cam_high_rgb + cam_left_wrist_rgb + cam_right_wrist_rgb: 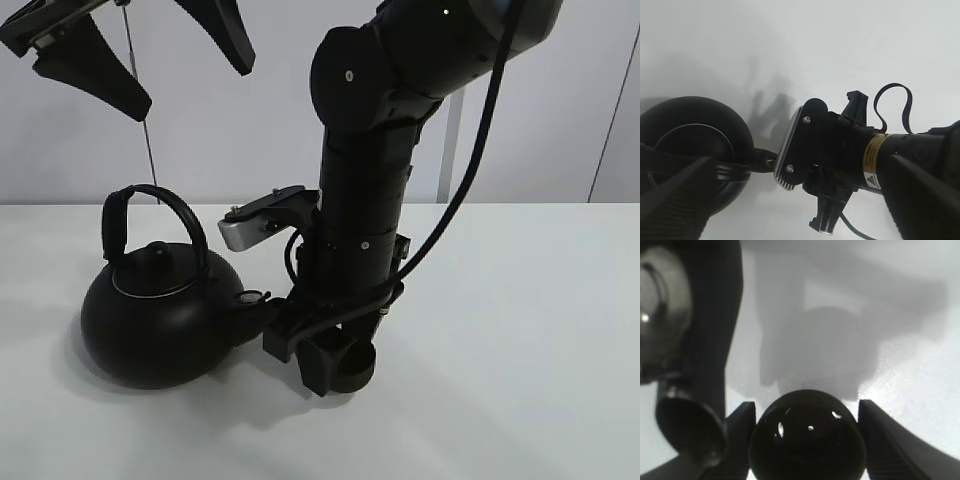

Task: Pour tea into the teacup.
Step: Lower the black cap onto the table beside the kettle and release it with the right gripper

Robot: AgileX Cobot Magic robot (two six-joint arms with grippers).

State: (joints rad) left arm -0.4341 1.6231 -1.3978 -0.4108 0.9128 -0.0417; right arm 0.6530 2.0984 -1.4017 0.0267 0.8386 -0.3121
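Black teacup [807,440]: clamped between the right jaws by its round sides, low near the middle of the surface [520,350] and just beside the kettle's spout. Whether it rests on the surface or hangs just off it I cannot tell.
Black kettle [160,320]: upright toward the left edge of the surface, handle [160,215] arched above the lid, spout [250,298] aimed at the cup. Nothing grips it.
Risk, spill: the cup is far smaller than the kettle, so a quick tilt would probably send tea over the rim and onto the right jaws.
Risk, knock: the spout is so near the cup that a swing of the kettle as it lifts could strike it.
Risk, slip: the glossy round cup may twist or slide out if bumped.
Risk, grasp: the handle looks free to pivot, so an off-centre grip could let the kettle rock.
Right arm [365,200]: comes down steeply from the far right, its wrist low and its jaws shut on the cup.
Left arm: only its end shows, raised high above the kettle near the far left corner. The left jaws stand wide apart and empty, fingers [95,70] splayed.
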